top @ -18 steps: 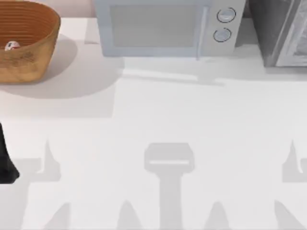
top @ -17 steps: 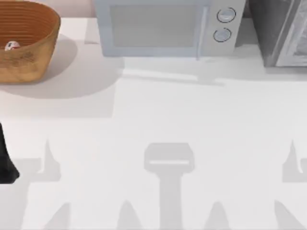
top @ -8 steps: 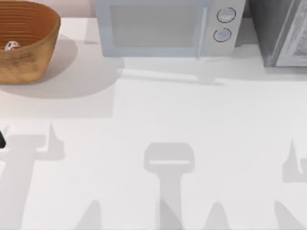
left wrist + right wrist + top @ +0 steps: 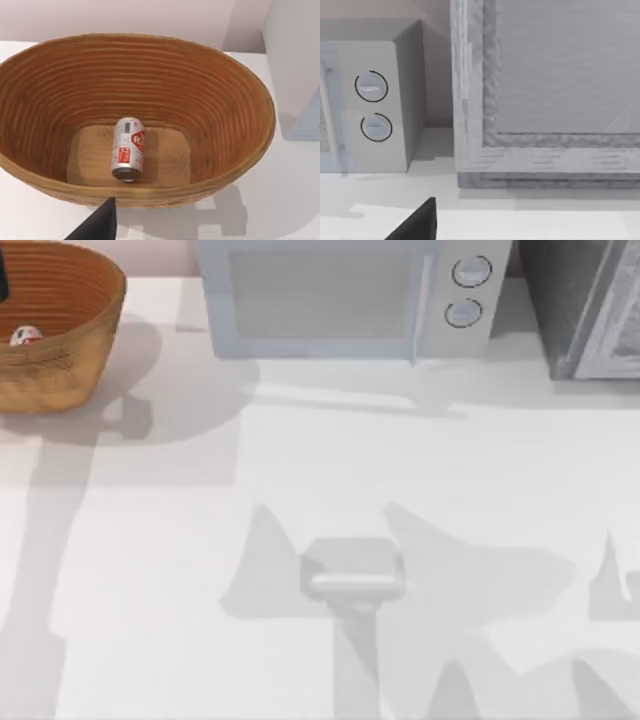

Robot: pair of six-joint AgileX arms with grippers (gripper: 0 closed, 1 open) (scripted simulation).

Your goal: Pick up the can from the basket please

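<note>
Inside the basket [image 4: 235, 100] the white-and-red can [image 4: 128, 155] lies sideways; left hand's [image 4: 97, 225] grip perhaps unreadable.

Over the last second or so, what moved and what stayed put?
The left arm swept from the table's near-left edge toward the far-left corner; its end effector now sits over the basket. The can lies on its side inside, untouched. The microwave is unmoved.

Orange-brown ribbed basket [image 4: 225, 100]; white-and-red can [image 4: 128, 155], grey end

The basket [image 4: 60, 350] (far-left table corner) is cut off by the top view's edge.
</note>
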